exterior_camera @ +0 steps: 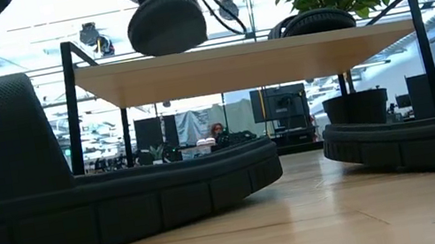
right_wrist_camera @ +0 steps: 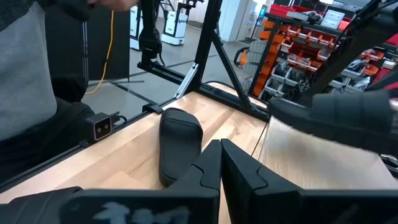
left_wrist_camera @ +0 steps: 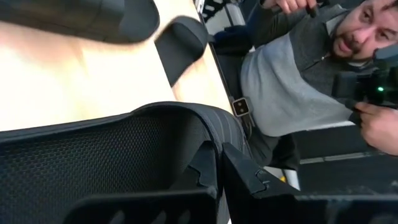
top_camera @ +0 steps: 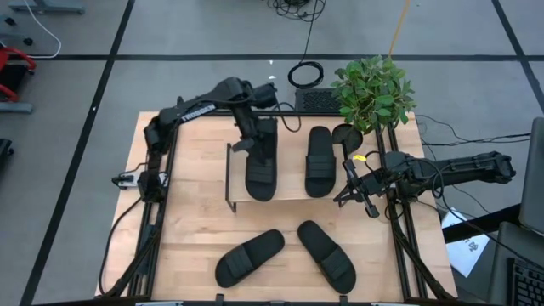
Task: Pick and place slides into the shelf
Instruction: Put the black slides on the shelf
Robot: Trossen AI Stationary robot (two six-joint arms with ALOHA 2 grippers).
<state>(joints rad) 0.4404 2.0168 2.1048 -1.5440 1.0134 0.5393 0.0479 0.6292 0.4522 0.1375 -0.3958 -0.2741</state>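
Note:
Two black slides are at the shelf's (top_camera: 291, 185) light top board (exterior_camera: 252, 62): the left one (top_camera: 262, 170) held just above it and the right one (top_camera: 320, 161) lying on it. My left gripper (top_camera: 248, 140) is over the left one's strap and shut on it; in the low view that slide (exterior_camera: 167, 23) hangs just above the board's top under the gripper. Two more slides (top_camera: 249, 257) (top_camera: 327, 253) rest sole-down on the table near its near edge, and they fill the low view's foreground (exterior_camera: 77, 191) (exterior_camera: 418, 140). My right gripper (top_camera: 359, 194) waits shut and empty by the table's right edge (right_wrist_camera: 221, 165). My left gripper holds the left shelf slide by the side edge of its strap (left_wrist_camera: 205, 142), pinched between the two fingers (left_wrist_camera: 242, 177), which stand nearly together. It comes from above, slanting from the far left. The sole is still in the air, tilted just above the shelf's top board.
A potted plant (top_camera: 374, 89) stands at the table's far right corner, close to the right shelf slide. A person sits beyond the table (left_wrist_camera: 292, 81) (right_wrist_camera: 25, 62). Bare wood lies between the shelf and the two near slides (top_camera: 272, 217). Black frame rails run along both table sides.

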